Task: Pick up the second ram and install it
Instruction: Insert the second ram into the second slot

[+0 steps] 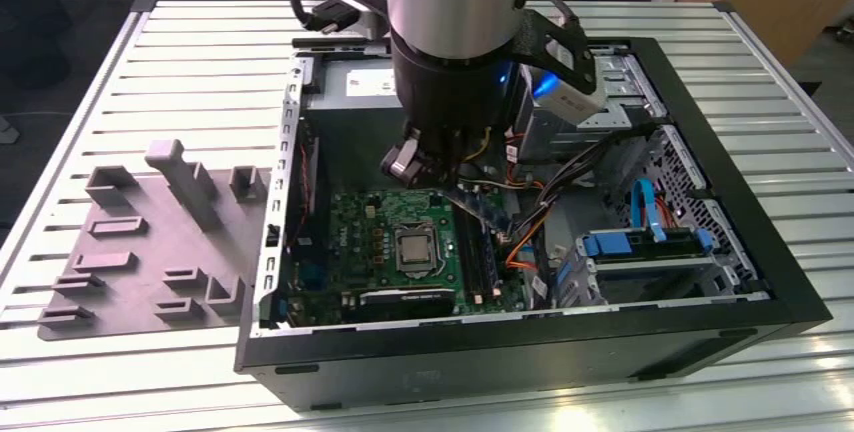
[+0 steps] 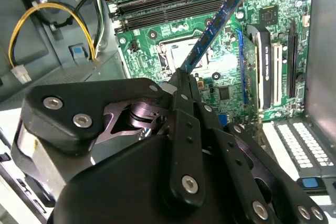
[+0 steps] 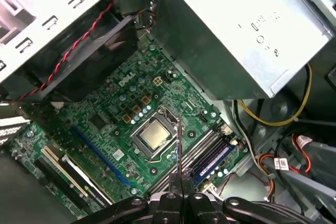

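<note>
My gripper [image 1: 445, 178] hangs inside the open computer case [image 1: 667, 337], above the green motherboard [image 1: 380, 242]. It is shut on the second ram [image 2: 215, 22], a thin dark blue stick that juts out from between the fingers [image 2: 178, 95]. In the first wrist view the ram [image 3: 179, 148] appears edge-on, held above the long black memory slots [image 3: 184, 163] beside the processor [image 3: 153, 134]. Another blue stick [image 3: 214, 159] sits in the slot nearest the board's edge. The held ram [image 1: 483, 210] hovers clear of the board, touching nothing.
A grey plastic tray [image 1: 147, 242] with raised blocks lies on the slatted table at the exterior view's left. Inside the case are a silver power supply [image 3: 247, 24], yellow, orange and red cables [image 1: 527, 242], blue drive bays [image 1: 641, 247] and an expansion card [image 2: 265, 72].
</note>
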Robot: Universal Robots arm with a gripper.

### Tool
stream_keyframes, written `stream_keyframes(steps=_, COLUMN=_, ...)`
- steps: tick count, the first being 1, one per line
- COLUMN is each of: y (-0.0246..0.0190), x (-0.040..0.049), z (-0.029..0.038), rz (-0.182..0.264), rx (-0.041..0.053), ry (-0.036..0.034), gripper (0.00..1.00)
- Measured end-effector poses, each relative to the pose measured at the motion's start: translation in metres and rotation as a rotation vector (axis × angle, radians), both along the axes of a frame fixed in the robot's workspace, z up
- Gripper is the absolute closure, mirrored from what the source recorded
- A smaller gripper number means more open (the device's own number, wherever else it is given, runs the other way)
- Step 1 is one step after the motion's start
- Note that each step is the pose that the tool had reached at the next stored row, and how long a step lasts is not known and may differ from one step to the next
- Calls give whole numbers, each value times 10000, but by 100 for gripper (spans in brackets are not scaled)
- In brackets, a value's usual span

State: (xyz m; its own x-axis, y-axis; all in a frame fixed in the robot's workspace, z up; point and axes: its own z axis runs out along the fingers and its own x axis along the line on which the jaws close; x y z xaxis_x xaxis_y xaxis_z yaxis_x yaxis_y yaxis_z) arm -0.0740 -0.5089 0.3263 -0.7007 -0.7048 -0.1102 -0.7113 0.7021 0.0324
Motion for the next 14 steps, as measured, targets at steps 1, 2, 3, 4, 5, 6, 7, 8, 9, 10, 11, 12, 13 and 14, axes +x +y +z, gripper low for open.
stream_keyframes(steps=1, y=0, x=0, z=0, rz=-108, rx=0, ry=0, gripper=88)
stream_keyframes(steps=2, y=0, x=0, z=-1, rz=-214, rx=0, ry=0, gripper=88)
stream_keyframes(steps=3, y=0, x=0, z=-1, rz=-329, rx=0, ry=0, gripper=88)
stream_keyframes(steps=4, y=0, x=0, z=-1, rz=-445, rx=0, ry=0, gripper=88)
stream_keyframes(steps=5, y=0, x=0, z=-1, rz=-572, rx=0, ry=0, gripper=88)
stream_keyframes(steps=6, y=0, x=0, z=-1, rz=-689, rx=-1, ry=0, gripper=88)
stream_keyframes(steps=7, y=0, x=0, z=-2, rz=-808, rx=-1, ry=0, gripper=88)
stream_keyframes(steps=8, y=0, x=0, z=-2, rz=-927, rx=-1, ry=0, gripper=88)
stream_keyframes(steps=9, y=0, x=0, z=-2, rz=-1052, rx=-2, ry=0, gripper=88)
stream_keyframes(steps=10, y=0, x=0, z=-2, rz=-1179, rx=-2, ry=0, gripper=88)
stream_keyframes(steps=11, y=0, x=0, z=-3, rz=-1303, rx=-2, ry=0, gripper=88)
stream_keyframes(steps=12, y=0, x=0, z=-3, rz=-1430, rx=-1, ry=0, gripper=88)
stream_keyframes(steps=13, y=0, x=0, z=-3, rz=-1566, rx=-2, ry=0, gripper=88)
stream_keyframes(steps=14, y=0, x=0, z=-3, rz=-1687, rx=-2, ry=0, gripper=88)
